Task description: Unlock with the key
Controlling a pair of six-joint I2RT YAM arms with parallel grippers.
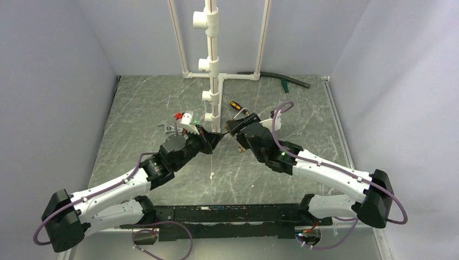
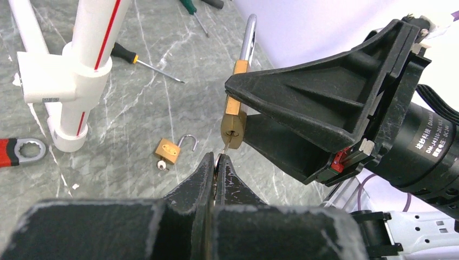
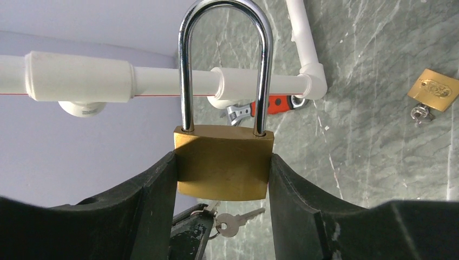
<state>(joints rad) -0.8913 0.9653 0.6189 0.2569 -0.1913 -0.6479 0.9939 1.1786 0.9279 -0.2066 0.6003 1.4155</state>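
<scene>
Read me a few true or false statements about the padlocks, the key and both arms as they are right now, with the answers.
1. The right arm's jaws clamp the large brass padlock by its body. True.
2. That padlock's shackle is sprung open. False: both legs sit in the body.
3. The left arm's jaws are shut on the key, right under the large padlock. True.
4. The small padlock on the table is locked. False: its shackle is swung open.
5. The red-handled wrench is in the left arm's jaws. False: it lies on the table.
</scene>
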